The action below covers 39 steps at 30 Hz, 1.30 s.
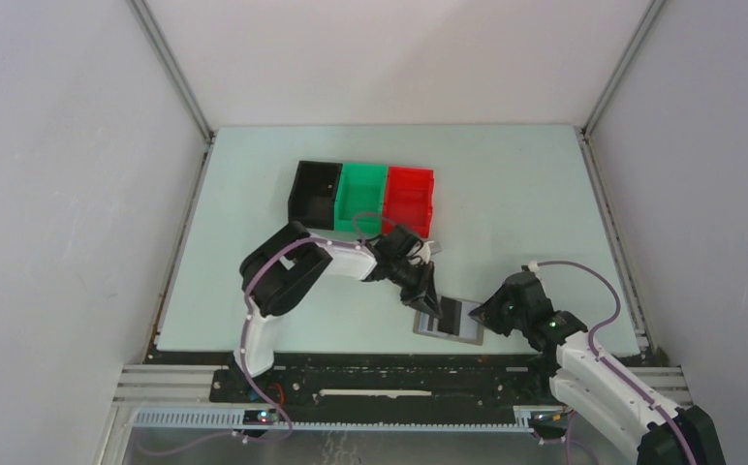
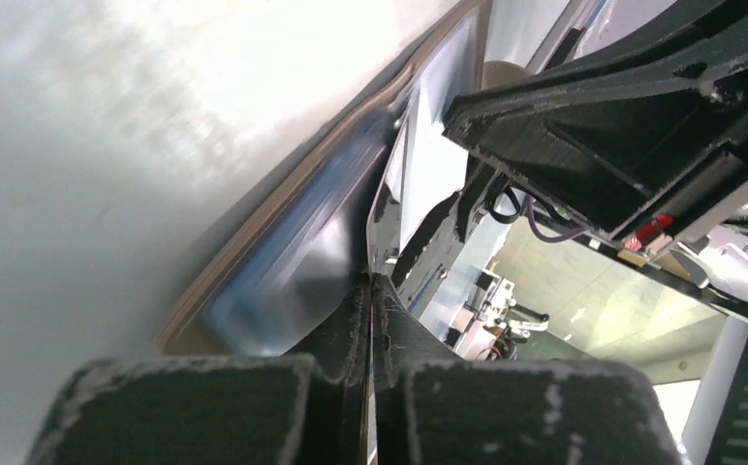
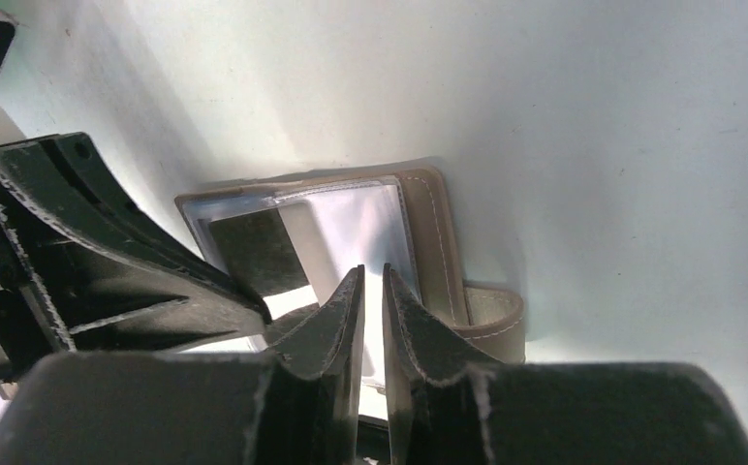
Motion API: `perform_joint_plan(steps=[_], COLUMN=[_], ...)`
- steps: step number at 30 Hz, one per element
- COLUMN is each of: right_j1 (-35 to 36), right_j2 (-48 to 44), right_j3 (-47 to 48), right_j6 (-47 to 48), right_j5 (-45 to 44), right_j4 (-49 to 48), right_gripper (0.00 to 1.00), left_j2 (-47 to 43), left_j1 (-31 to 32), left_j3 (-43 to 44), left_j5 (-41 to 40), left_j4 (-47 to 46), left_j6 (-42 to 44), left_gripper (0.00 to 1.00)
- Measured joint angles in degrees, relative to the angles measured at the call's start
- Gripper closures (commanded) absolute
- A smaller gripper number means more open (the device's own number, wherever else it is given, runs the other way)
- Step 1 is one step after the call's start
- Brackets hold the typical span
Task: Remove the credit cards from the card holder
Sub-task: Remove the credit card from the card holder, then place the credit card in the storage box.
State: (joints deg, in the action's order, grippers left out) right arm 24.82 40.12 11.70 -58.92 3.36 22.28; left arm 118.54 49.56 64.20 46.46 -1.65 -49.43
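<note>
- Card holder (image 1: 455, 325) lies opened flat at 6 o'clock on the table (image 1: 525, 194), near its front edge, between both grippers.
- Black bin (image 1: 314, 191), green bin (image 1: 360, 197) and red bin (image 1: 409, 199) stand in a touching row at 11 o'clock from the card holder, well apart from it.
- Left gripper (image 1: 431, 308) is at the card holder's 9 o'clock side. Its fingers are pressed together at an inner pocket edge; cannot tell whether a card is pinched.
- Right gripper (image 1: 487, 315) is at the card holder's 3 o'clock edge. Its fingers stand a narrow gap apart, tips over the clear pocket.
</note>
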Motion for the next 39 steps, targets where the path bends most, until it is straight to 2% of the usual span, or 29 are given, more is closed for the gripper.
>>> perform_joint_plan(steps=[6, 17, 32, 39], right_j1=[0.0, -0.1, -0.1, -0.1], right_j2=[0.6, 0.4, -2.4, -2.8], right_j3=[0.0, 0.1, 0.1, 0.1], right_j6=[-0.1, 0.5, 2.6, 2.7], right_j5=[0.2, 0.2, -0.1, -0.1], right_j4=[-0.7, -0.5, 2.0, 2.5], right_gripper=[0.79, 0.79, 0.79, 0.79], left_j2=[-4.2, -9.4, -19.7, -20.5], left_j1=[-2.9, -3.6, -3.6, -4.3], left_j3=[-3.7, -3.6, -3.6, 0.7], left_j5=[-0.9, -3.6, -7.6, -9.3], left_j4=[2.9, 13.5, 22.1, 29.7], left_j6=[2.5, 10.7, 14.1, 17.0], left_gripper=[1.00, 1.00, 1.00, 1.00])
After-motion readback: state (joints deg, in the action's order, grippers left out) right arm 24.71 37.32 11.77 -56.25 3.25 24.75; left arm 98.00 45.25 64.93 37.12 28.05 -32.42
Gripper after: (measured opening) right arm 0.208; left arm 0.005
